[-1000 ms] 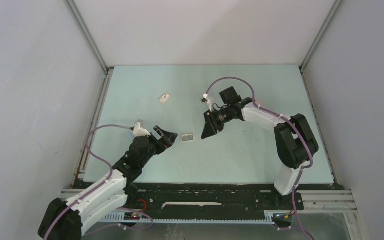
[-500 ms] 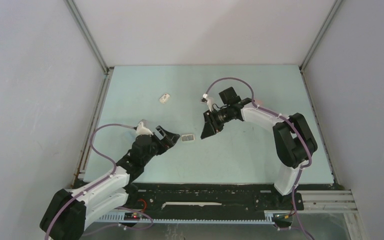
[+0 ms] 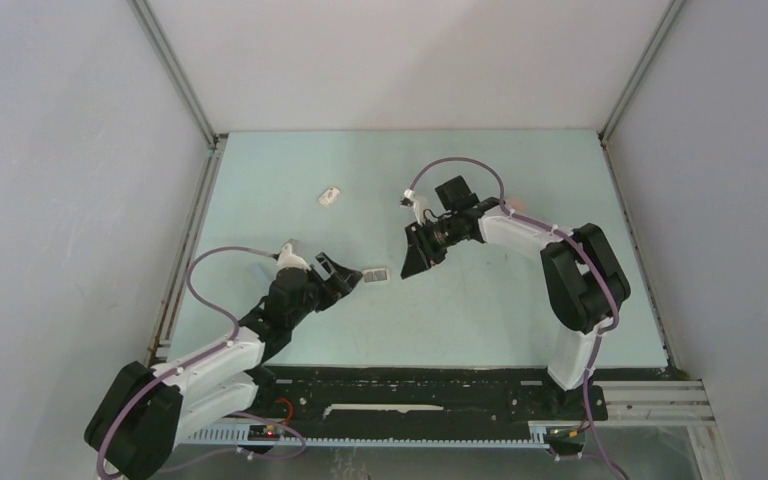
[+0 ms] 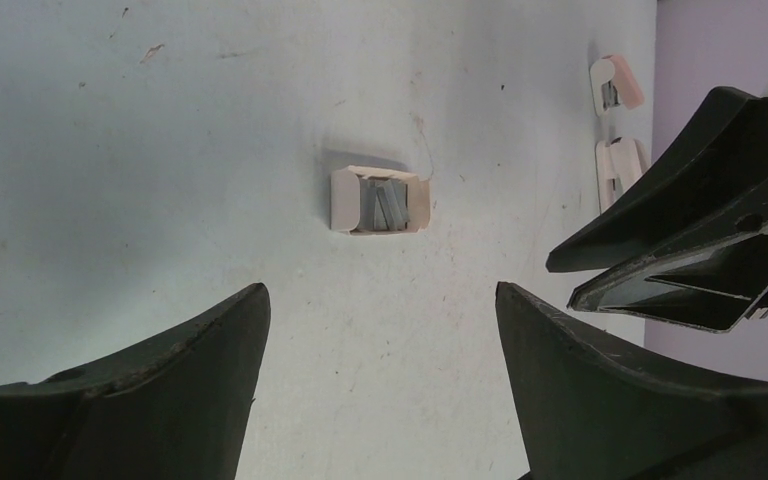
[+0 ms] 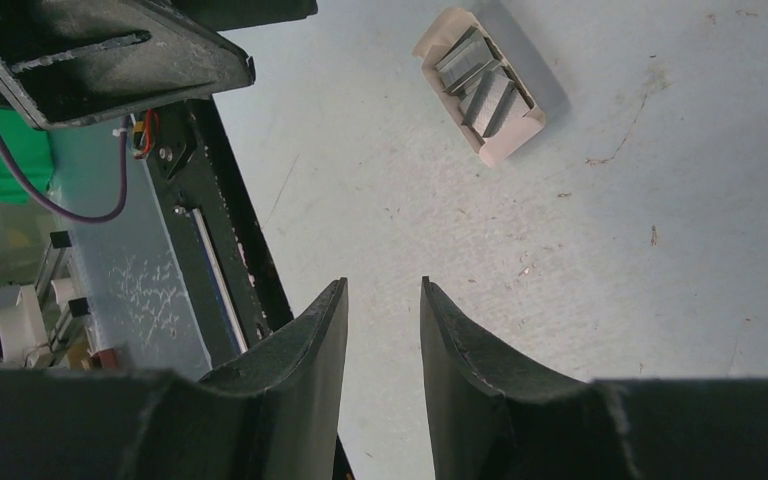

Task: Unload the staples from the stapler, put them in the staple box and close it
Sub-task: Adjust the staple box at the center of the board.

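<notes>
Staples, a few tiny dark grey metal strips, loose inside a small open cream cardboard tray on the pale green desk, between the two hands. Left hand just short of the tray, fingers spread wide with nothing between them; right hand on the tray's far side, fingers narrow around a slim empty gap. Likely step: taking the tray with the left hand. Centre the wide fingers on the tray's two opposite walls, come down level, stop at the desk, then close softly so as not to crush the thin card or spill the strips; hold the right hand clear of the tray. Counted: one tray; about four strips, overlapping, so not certain; two hands; two small pink-and-white pieces well apart from the tray; one small white piece well beyond the tray from above, possibly one of those two.
</notes>
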Action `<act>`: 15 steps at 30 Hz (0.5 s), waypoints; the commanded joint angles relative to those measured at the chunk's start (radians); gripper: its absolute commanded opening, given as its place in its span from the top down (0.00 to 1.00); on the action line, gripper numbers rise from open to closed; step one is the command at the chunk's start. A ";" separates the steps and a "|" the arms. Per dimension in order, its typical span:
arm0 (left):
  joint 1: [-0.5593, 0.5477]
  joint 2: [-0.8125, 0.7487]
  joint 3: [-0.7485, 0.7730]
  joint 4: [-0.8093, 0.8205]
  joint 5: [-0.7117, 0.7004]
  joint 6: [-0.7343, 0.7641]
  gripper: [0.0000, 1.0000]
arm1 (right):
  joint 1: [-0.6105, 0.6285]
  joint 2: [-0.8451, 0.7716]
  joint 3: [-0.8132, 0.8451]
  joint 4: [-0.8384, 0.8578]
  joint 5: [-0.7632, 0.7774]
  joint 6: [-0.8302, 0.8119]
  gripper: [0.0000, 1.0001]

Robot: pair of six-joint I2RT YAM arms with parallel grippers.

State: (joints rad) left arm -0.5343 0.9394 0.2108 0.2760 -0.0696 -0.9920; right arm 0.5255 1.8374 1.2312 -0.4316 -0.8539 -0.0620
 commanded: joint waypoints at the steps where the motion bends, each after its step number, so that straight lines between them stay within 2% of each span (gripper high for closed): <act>1: 0.005 0.024 0.006 0.044 0.019 -0.005 0.13 | 0.006 0.012 -0.001 0.032 0.014 0.019 0.59; 5: 0.005 0.071 0.025 0.045 0.029 -0.005 0.20 | 0.007 0.038 0.011 0.044 0.021 0.049 0.59; 10: 0.005 0.148 0.061 0.029 0.032 0.004 0.35 | 0.017 0.106 0.072 0.025 0.058 0.089 0.59; 15: 0.014 0.192 0.104 -0.006 0.009 0.041 0.41 | 0.029 0.207 0.183 -0.033 0.068 0.122 0.61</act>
State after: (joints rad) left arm -0.5331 1.1107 0.2249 0.2714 -0.0460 -0.9928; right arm 0.5381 1.9869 1.3102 -0.4362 -0.8005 0.0132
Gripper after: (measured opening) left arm 0.618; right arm 0.400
